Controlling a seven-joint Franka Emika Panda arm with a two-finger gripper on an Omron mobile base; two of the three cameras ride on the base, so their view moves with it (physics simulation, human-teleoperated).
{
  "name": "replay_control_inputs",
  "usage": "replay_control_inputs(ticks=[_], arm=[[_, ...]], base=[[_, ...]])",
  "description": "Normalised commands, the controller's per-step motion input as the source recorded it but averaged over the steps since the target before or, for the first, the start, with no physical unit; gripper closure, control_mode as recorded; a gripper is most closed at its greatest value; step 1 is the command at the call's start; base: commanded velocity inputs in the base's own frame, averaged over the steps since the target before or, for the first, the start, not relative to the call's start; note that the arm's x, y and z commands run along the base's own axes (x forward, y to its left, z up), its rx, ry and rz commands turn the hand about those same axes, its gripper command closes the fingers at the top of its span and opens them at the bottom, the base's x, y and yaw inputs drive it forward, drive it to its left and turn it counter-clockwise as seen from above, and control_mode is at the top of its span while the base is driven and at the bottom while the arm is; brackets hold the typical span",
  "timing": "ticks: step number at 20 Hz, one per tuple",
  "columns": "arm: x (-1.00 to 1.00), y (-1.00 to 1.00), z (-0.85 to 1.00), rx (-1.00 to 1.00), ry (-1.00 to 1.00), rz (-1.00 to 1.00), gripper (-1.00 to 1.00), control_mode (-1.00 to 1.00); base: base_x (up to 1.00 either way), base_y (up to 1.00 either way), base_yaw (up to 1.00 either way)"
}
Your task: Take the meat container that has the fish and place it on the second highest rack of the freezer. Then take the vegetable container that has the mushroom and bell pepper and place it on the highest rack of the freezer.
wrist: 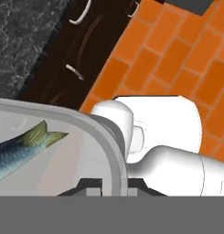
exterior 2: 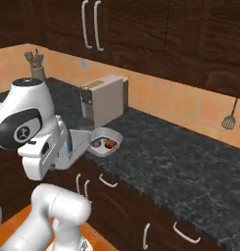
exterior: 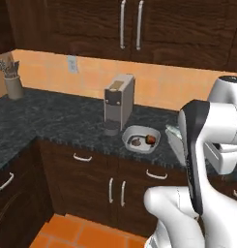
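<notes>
Dark speckled counter (exterior: 57,118) carries grey coffee machine (exterior: 118,102) against orange tiled backsplash (exterior: 158,82); utensil holder (exterior: 13,82) in far left corner; spatula (exterior 2: 229,117) hangs on wall; orange brick floor (wrist: 177,59) below

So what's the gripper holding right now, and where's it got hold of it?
The gripper is shut on the meat container, pinching its rim at one edge, with the fish lying inside.

coffee machine (exterior: 118,103) crowds vegetable container (exterior: 141,138) from behind-left; counter (exterior 2: 190,166) to its right lies open.
</notes>
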Motion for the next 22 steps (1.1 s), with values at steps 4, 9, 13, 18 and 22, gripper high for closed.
replay_control_inputs(ticks=[4,9,13,18,22], arm=[[0.0,0.0,0.0,0.0,0.0,0.0,1.0,1.0],[0.0,0.0,0.0,0.0,0.0,0.0,1.0,1.0],[0.0,0.0,0.0,0.0,0.0,0.0,1.0,1.0],[0.0,0.0,0.0,0.0,0.0,0.0,1.0,1.0],[0.0,0.0,0.0,0.0,0.0,0.0,1.0,1.0]], base=[[0.0,0.03,1.0],[0.0,0.0,1.0],[0.0,0.0,1.0],[0.0,0.0,1.0],[0.0,0.0,1.0]])
